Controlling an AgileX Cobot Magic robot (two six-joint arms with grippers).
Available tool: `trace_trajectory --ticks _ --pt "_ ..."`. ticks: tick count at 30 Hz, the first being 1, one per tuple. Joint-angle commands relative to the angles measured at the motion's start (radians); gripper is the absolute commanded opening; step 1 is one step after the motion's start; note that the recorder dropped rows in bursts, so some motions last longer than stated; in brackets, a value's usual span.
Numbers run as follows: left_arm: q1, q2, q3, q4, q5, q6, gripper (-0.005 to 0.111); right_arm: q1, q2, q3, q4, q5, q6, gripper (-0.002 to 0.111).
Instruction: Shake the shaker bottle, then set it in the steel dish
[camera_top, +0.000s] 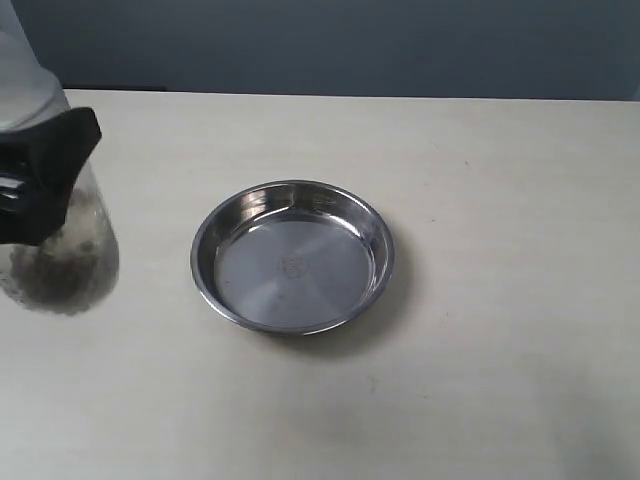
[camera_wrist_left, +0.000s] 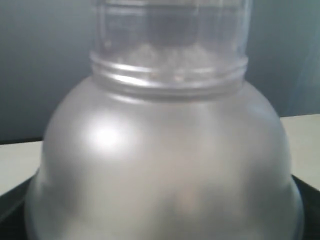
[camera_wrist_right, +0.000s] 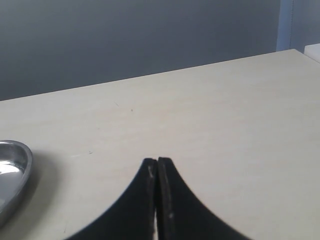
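The shaker bottle (camera_top: 72, 262), frosted plastic with brown grains in its lower part, stands upright at the far left of the exterior view, its top cut off by the frame. My left gripper (camera_top: 42, 180) is shut on its body, black fingers wrapping it from the left. In the left wrist view the bottle's domed shoulder (camera_wrist_left: 165, 150) and clear cap (camera_wrist_left: 172, 35) fill the picture. The steel dish (camera_top: 290, 295) lies empty at the table's middle, to the right of the bottle. My right gripper (camera_wrist_right: 158, 162) is shut on nothing, held well off to the right of the dish.
The pale table (camera_top: 500, 200) stretches right of the dish and toward the front. A dark grey wall (camera_top: 350, 40) runs behind its back edge. The right arm does not appear in the exterior view.
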Motion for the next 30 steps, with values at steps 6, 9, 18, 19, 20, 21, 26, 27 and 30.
trace_trajectory --ticks 6,9,18,19,20,21,26,27,30 --pt "-0.001 -0.016 -0.017 0.153 0.045 -0.010 0.000 -0.004 -0.004 0.001 -0.004 -0.010 0.000 -0.001" --pt "-0.001 -0.010 0.019 0.109 0.084 -0.004 0.000 -0.004 -0.004 0.001 -0.004 -0.010 0.000 -0.001" --pt "-0.001 0.019 0.060 0.115 0.035 -0.065 0.000 -0.004 -0.004 0.001 -0.004 -0.010 0.000 -0.001" --pt "-0.001 0.029 0.069 0.077 -0.013 -0.065 0.000 -0.004 -0.004 0.001 -0.004 -0.010 0.000 -0.001" --pt "-0.001 0.046 0.079 0.038 -0.061 -0.065 0.000 -0.004 -0.004 0.001 -0.004 -0.010 0.000 -0.001" --pt "-0.001 0.051 0.076 0.028 -0.093 -0.052 0.000 -0.004 -0.004 0.001 -0.004 -0.010 0.000 -0.001" --pt "-0.001 0.015 0.007 0.025 -0.276 0.091 0.000 -0.004 -0.004 0.001 -0.004 -0.010 0.000 -0.001" --pt "-0.001 0.015 0.007 0.016 -0.303 0.023 0.000 -0.004 -0.004 0.001 -0.004 -0.010 0.000 -0.001" --pt "-0.001 0.015 0.007 0.052 0.056 0.022 0.000 -0.004 -0.004 0.001 -0.004 -0.010 0.000 -0.001"
